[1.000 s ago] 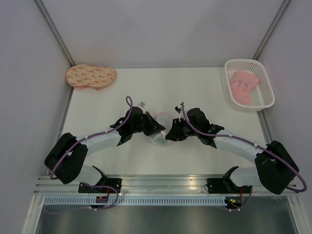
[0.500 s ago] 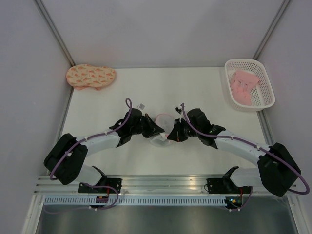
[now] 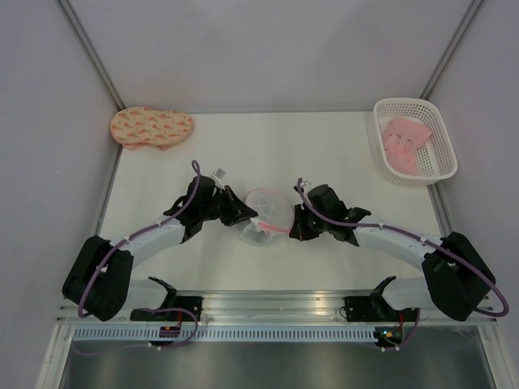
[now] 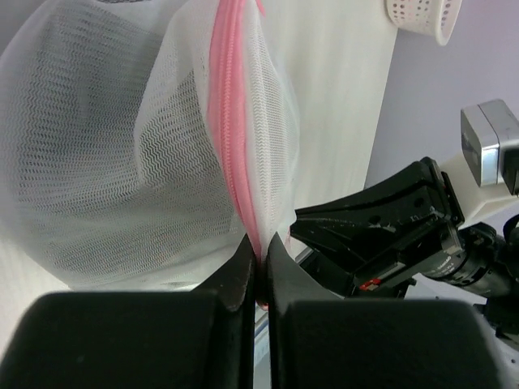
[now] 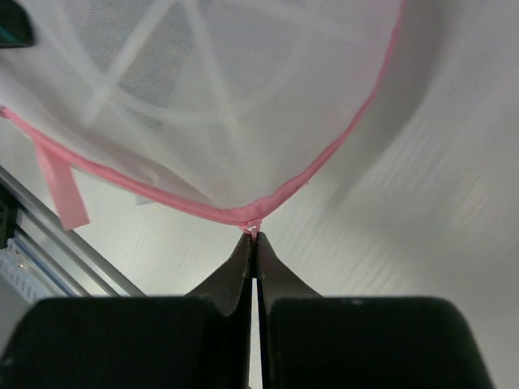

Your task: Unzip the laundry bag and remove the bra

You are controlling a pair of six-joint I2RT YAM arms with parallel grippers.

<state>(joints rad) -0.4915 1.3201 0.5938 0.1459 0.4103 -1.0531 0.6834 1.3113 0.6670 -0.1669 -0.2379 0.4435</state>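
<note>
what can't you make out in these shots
Bra: none seen; top view too small, wrist views show only laundry bag mesh.
Zipper pull: right wrist, mostly pinched inside right gripper.
Bag's top: left wrist, cut by frame edge above left gripper.

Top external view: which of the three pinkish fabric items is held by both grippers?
The laundry bag, the mesh pouch mid-table; the peach padded piece lies at the far left, and the pink garment lies in the basket.
</note>
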